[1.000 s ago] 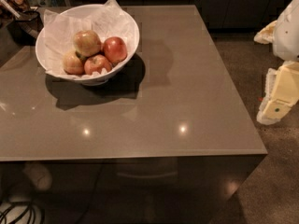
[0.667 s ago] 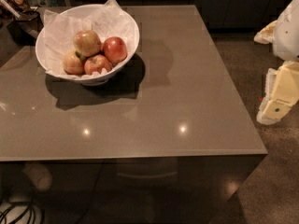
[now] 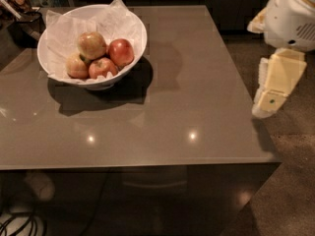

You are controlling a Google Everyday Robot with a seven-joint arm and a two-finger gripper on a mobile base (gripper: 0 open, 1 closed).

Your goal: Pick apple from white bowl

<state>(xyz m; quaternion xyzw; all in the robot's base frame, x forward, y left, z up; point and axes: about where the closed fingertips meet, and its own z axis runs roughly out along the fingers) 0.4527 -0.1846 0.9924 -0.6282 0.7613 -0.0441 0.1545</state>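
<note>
The white bowl, lined with crumpled white paper, stands on the far left part of the grey-brown table. The apple, pale yellow-green and the largest, lies on top of the pile at the bowl's middle. A deep red apple lies to its right. A smaller yellowish-orange apple and a reddish one lie in front. My gripper hangs at the end of the white and cream arm off the table's right edge, far from the bowl and holding nothing that shows.
Dark clutter sits beyond the table's far left corner. The arm's white body is at the upper right, over the speckled floor. Cables lie on the floor at the lower left.
The arm and gripper have shifted a little left and up, closer to the table's right edge. The bowl and apples have not moved.
</note>
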